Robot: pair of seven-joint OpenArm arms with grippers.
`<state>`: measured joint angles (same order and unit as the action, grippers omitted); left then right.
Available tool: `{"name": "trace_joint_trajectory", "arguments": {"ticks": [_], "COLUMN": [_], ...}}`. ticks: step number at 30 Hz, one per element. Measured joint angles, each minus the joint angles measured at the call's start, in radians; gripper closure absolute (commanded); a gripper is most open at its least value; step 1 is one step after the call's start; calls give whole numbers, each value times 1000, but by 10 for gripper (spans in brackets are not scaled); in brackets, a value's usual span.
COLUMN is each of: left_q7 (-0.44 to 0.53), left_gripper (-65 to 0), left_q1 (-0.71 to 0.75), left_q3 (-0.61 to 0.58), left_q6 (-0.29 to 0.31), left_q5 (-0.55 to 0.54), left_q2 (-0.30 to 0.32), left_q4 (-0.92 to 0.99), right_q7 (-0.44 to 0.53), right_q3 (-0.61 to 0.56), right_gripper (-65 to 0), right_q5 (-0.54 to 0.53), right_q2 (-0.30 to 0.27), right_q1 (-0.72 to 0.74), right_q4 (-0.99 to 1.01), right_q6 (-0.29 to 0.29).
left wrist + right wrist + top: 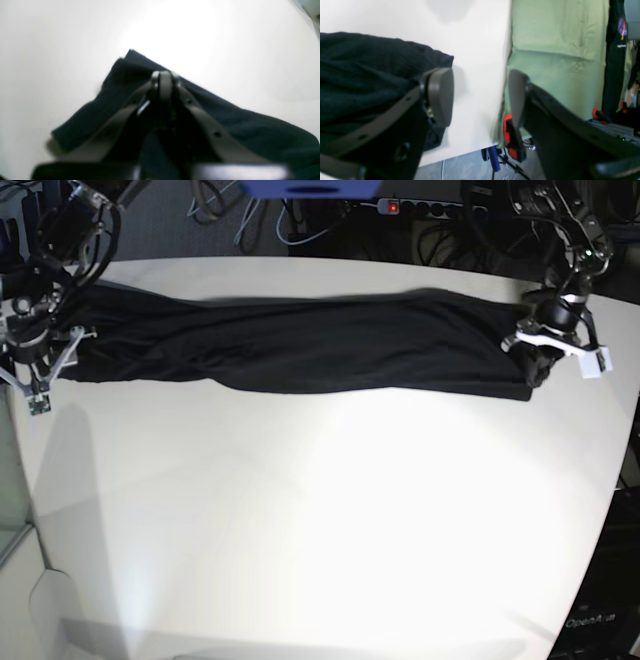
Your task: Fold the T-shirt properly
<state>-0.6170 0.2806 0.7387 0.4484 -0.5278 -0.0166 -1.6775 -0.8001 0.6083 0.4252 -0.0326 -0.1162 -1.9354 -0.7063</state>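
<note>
The black T-shirt [300, 345] lies stretched in a long narrow band across the far side of the white table [320, 530]. My left gripper [542, 362] is at its right end. In the left wrist view the gripper [165, 76] is shut, its tips at the edge of the dark fabric [250, 130], apparently pinching it. My right gripper [40, 368] is at the shirt's left end. In the right wrist view it [480, 97] is open and empty, with one finger [440, 95] next to the bunched fabric [357, 75].
The table's edge runs close by my right gripper, with a green cloth [557, 50] and red clamps [512, 135] beyond it. Cables and a power strip [420, 208] lie behind the table's far edge.
</note>
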Motion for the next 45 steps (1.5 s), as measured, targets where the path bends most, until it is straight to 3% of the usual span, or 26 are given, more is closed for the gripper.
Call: {"name": "trace_joint_trajectory", "arguments": {"ticks": [20,22,27,29,36,45], "left_q7": [-53,-53,-53,-53,-53,-53], "left_gripper": [-8,-83,-384,-443,-394,-393], "left_q1": [-61,-62,-57,-56,-47,-34], "left_q3": [6,6,39,80,95,97], "left_q6": [-3,-2,3,8,16,12], "left_q5": [0,0,-1,-8,-15,0], "left_q2": [6,6,-2,-2,2,6], "left_q4": [68,68,68,68,60,68], "right_q7": [0,0,0,0,0,0], "right_q3": [-1,-1,2,3,6,7], "right_gripper": [-329,-329,-329,-329,-329,-327], "right_q5": [0,0,0,0,0,0], "right_q2": [0,0,0,0,0,0], "right_q1": [-12,-12,-12,-12,-12,-13], "right_q4": [0,0,0,0,0,0], "right_q6": [0,0,0,0,0,0]}}
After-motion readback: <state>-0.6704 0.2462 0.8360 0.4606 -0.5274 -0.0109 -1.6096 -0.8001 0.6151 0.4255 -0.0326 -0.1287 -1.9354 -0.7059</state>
